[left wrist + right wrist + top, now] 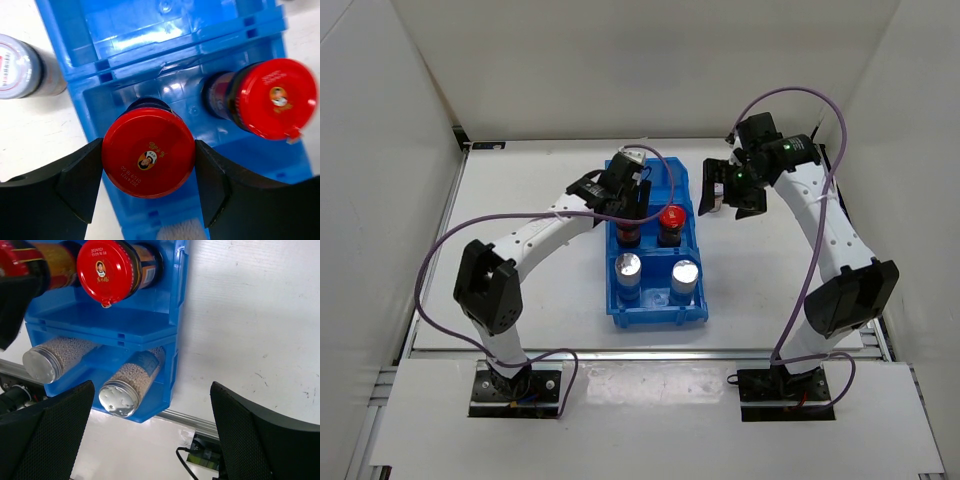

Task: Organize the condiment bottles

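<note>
Farthest left in my left wrist view, a printed-lid jar sits on the white table, outside the blue bin and just off its left wall.

Next comes my left gripper, reaching down into the bin's middle compartment. Its two black fingers are closed in on the gripped red-capped jar, one pad against each side of the cap, so the cap fills the whole gap between them. The jar stands upright on the left side of that compartment. I cannot tell whether its base rests on the bin floor.

Just to its right, in the same compartment and a little apart from it, stands the second red-capped jar, touched by none of my fingers.

In the near compartment, two silver-topped jars stand side by side. The left silver-topped jar and the right silver-topped jar are both filled with pale granules, as my right wrist view shows.

Farthest right, my right gripper hangs above the table, beside the bin's right wall near its far end. Its fingers are spread wide with nothing between them. The jars in the bin all lie off to their left, and none is within their gap.
</note>
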{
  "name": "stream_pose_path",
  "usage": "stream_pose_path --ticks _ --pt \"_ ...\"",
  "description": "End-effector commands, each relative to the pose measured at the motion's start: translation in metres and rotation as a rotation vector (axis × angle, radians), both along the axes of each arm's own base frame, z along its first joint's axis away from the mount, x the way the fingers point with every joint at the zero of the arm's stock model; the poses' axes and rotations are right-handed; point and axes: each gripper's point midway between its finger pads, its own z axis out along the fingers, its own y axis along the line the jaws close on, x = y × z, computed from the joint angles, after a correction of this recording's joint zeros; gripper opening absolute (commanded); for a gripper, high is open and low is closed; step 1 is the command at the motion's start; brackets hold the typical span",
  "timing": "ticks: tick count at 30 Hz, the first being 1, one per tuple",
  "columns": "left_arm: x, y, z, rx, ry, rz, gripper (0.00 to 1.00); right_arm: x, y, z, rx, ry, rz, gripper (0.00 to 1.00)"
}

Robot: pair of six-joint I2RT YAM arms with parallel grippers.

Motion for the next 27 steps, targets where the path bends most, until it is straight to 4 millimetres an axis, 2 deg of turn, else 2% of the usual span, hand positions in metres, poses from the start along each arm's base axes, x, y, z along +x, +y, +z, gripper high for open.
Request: stream_pose_path --ticks 1,3,5,6,7,8,9,10,11,13,14,15,16,17,18,19,20,21,22,23,24,26,27 --pt "0.022 -0.013 0.033 -0.096 -0.13 0.022 0.15 -0.008 -0.001 0.006 0.02 -0.01 0.001 1.0" --pt "0.025 -0.015 0.024 -0.088 -0.119 0.022 0.26 -0.003 -0.002 0.003 0.008 -0.015 0.006 1.0" --pt "0.024 -0.016 0.024 -0.093 -0.115 0.015 0.36 -0.004 -0.004 -0.008 -0.013 0.013 0.0 1.0" --pt "0.023 -0.018 0.024 -0.1 -0.109 0.005 0.61 0.001 -0.006 -0.012 -0.031 0.009 -0.008 1.0" --pt "0.022 -0.018 0.024 -0.1 -0.109 0.005 0.79 0.003 -0.008 -0.015 -0.046 0.013 -0.014 1.0" --pt "0.023 -0.021 0.028 -0.111 -0.113 -0.002 0.86 0.006 -0.009 -0.024 -0.067 0.033 -0.02 1.0" --pt "0.023 -0.021 0.028 -0.111 -0.113 -0.002 0.89 0.016 -0.012 -0.024 -0.09 0.011 -0.034 1.0" --pt "0.022 -0.02 0.034 -0.112 -0.126 -0.009 0.97 0.023 -0.016 -0.027 -0.109 0.009 -0.052 1.0" --pt "0.022 -0.017 0.03 -0.095 -0.125 -0.008 1.0 0.033 -0.017 -0.038 -0.136 0.029 -0.059 1.0" --pt "0.02 -0.009 0.047 -0.092 -0.166 0.007 1.0 0.054 -0.019 -0.035 -0.153 -0.004 -0.082 1.0" --pt "0.02 -0.006 0.053 -0.088 -0.183 0.007 1.0 0.062 -0.019 -0.049 -0.178 0.031 -0.084 1.0" --pt "0.017 -0.004 0.058 -0.091 -0.187 0.007 1.0 0.07 -0.02 -0.052 -0.184 0.03 -0.08 1.0" --pt "0.015 0.001 0.072 -0.103 -0.216 0.017 1.0 0.084 -0.016 -0.06 -0.189 0.033 -0.071 1.0" --pt "0.011 0.004 0.077 -0.097 -0.221 0.011 1.0 0.092 -0.017 -0.064 -0.181 0.037 -0.079 1.0" --pt "0.01 0.005 0.09 -0.116 -0.245 0.012 1.0 0.096 -0.016 -0.068 -0.184 0.047 -0.078 1.0" --pt "0.007 0.008 0.096 -0.114 -0.253 0.006 1.0 0.105 -0.023 -0.082 -0.193 0.075 -0.097 1.0" --pt "0.004 0.01 0.114 -0.141 -0.287 0.008 1.0 0.109 -0.02 -0.085 -0.181 0.08 -0.092 1.0" --pt "0.0 0.013 0.119 -0.145 -0.292 0.008 1.0 0.119 -0.022 -0.082 -0.174 0.061 -0.106 1.0" --pt "-0.001 0.017 0.127 -0.142 -0.312 0.011 1.0 0.126 -0.026 -0.094 -0.18 0.082 -0.115 1.0" --pt "-0.007 0.022 0.136 -0.151 -0.324 0.012 1.0 0.129 -0.022 -0.097 -0.168 0.084 -0.11 1.0" --pt "-0.012 0.025 0.134 -0.144 -0.314 0.011 1.0 0.136 -0.025 -0.095 -0.163 0.071 -0.12 1.0" --pt "-0.018 0.03 0.133 -0.144 -0.315 0.011 1.0 0.147 -0.027 -0.108 -0.165 0.079 -0.13 1.0" --pt "-0.025 0.036 0.126 -0.125 -0.302 0.005 1.0 0.15 -0.024 -0.118 -0.157 0.097 -0.124 1.0"
